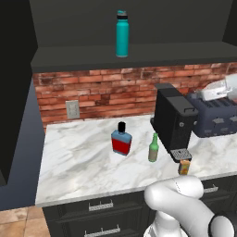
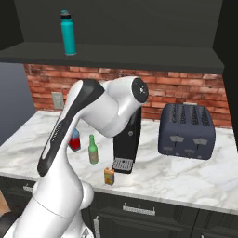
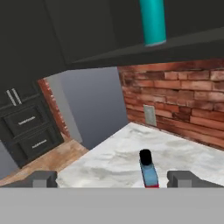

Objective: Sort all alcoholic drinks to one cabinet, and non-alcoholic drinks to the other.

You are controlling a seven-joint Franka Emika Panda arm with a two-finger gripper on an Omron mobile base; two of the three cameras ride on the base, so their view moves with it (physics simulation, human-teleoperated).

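Gripper (image 3: pixel 112 178) open, high up, well right of flask (image 3: pixel 148 172) — counter (image 1: pixel 83 162)

1. The white marble counter (image 1: pixel 78 162) carries a flat blue flask with red label and black cap (image 1: pixel 121 139), a slim green bottle (image 1: pixel 153 149), a small orange carton (image 1: pixel 184 167), a black coffee machine (image 1: pixel 172 120) and a dark blue toaster (image 2: pixel 186 131).
2. The dark open cabinet shelf (image 1: pixel 78 56) carries a tall teal bottle with dark cap (image 1: pixel 122 34), standing upright.
3. The carton stands just in front of the machine, maybe touching it.
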